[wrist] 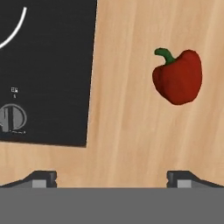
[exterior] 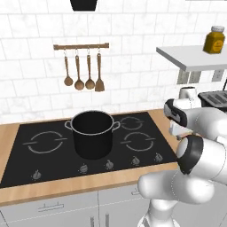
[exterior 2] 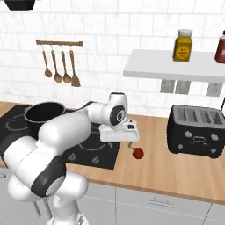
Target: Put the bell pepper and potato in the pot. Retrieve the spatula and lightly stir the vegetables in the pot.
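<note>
The red bell pepper (wrist: 178, 78) lies on the wooden counter just right of the cooktop, also seen as the small red bell pepper (exterior 2: 138, 153). My gripper (exterior 2: 118, 143) hangs above the counter pointing down, slightly left of the pepper. In the hand view the gripper (wrist: 111, 179) stands open with nothing between its fingertips (wrist: 181, 178), and the pepper sits up and to the right of them. The black pot (exterior: 93, 133) stands on the cooktop's middle, the same pot (exterior 2: 44, 112) to the left of my arm. The potato and the spatula are out of view.
The black cooktop (exterior: 44, 159) has knobs along its front, one knob (wrist: 12, 117) close to my hand. A black toaster (exterior 2: 195, 132) stands at the right under a shelf (exterior 2: 176, 66) with jars. Wooden spoons and a turner (exterior: 82, 73) hang on the wall.
</note>
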